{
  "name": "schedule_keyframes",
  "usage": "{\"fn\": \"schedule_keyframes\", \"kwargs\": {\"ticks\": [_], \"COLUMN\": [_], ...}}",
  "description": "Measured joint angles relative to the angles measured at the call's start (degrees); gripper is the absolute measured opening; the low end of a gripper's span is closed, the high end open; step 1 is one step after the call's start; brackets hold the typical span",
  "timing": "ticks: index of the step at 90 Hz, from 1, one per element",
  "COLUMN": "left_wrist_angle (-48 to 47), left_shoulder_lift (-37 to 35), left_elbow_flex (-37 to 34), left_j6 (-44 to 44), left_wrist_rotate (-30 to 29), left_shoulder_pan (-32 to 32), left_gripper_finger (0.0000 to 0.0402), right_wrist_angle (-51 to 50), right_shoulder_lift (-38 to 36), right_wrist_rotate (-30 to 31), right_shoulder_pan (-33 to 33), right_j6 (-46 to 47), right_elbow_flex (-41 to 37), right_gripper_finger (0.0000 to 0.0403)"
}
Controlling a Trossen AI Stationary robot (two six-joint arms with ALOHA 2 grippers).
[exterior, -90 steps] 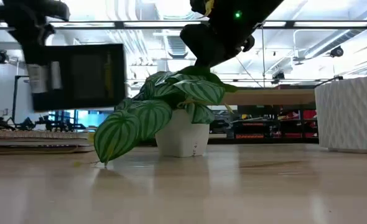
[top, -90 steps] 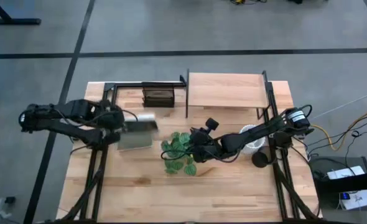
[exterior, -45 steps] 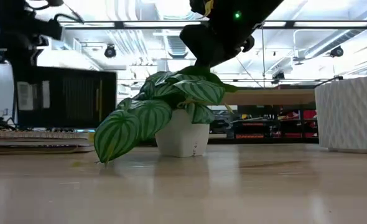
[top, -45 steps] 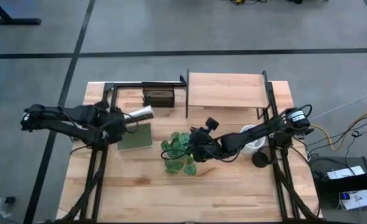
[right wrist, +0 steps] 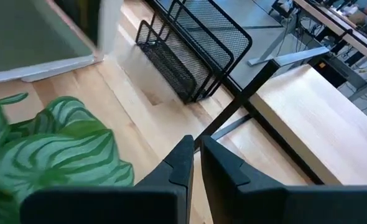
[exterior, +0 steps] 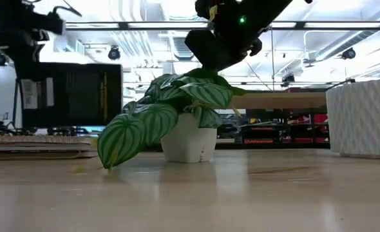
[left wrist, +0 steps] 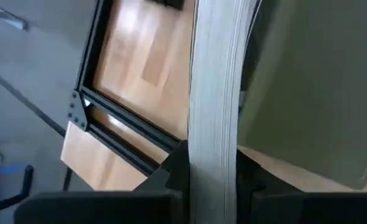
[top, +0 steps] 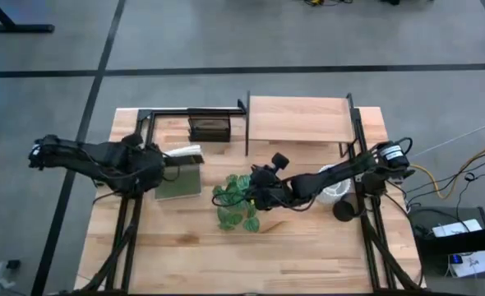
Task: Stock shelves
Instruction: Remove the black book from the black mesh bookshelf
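My left gripper (top: 162, 159) is shut on a dark book (exterior: 71, 93) that stands on edge in the air above a green book (top: 179, 182) lying flat at the table's left. At mid-table a potted plant with striped leaves (top: 236, 200) stands in a white pot (exterior: 189, 143). My right gripper (right wrist: 196, 165) hovers shut just above its leaves, with nothing between the fingers. The shelves (top: 298, 122), a black frame with a pale board, stand at the far edge. My left gripper pinches the book between its two fingers, one on each cover, at the page-edge side (left wrist: 212, 155). In the low view the gripper sits at the book's upper left corner (exterior: 29, 61). The book hangs upright, clear of the flat books below.
A dark mesh book rack (top: 208, 127) stands at the far edge, left of the shelves. A white textured pot (top: 334, 182) and a dark round object (top: 344, 210) sit at the right. Flat books (exterior: 35, 145) lie under the held book. The near half of the table is bare wood.
My left gripper has lowered the held book a little over the green book. The right gripper stays above the plant.
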Motion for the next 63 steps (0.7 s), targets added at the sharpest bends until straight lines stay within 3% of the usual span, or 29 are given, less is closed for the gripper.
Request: {"fn": "schedule_keyframes", "kwargs": {"ticks": [19,46,63], "left_wrist_angle": [0.1,-0.1,-0.1], "left_shoulder_lift": [1.4,8.6,13.8], "left_elbow_flex": [-0.6,-1.1,-2.3], "left_j6": [-1.0,-14.8,-18.2], "left_wrist_rotate": [1.2,2.5,1.6], "left_shoulder_pan": [-4.6,-16.9,-20.5], "left_gripper_finger": [0.0037,0.0037,0.0037], "right_wrist_angle": [0.0,0.0,0.0], "right_shoulder_lift": [0.0,0.0,0.0], "right_wrist_rotate": [0.0,0.0,0.0], "right_shoulder_pan": [-0.9,-1.5,-1.6], "right_j6": [0.0,-0.6,-0.4], "right_elbow_flex": [0.0,0.0,0.0], "right_gripper_finger": [0.0014,0.0014,0.0014]}}
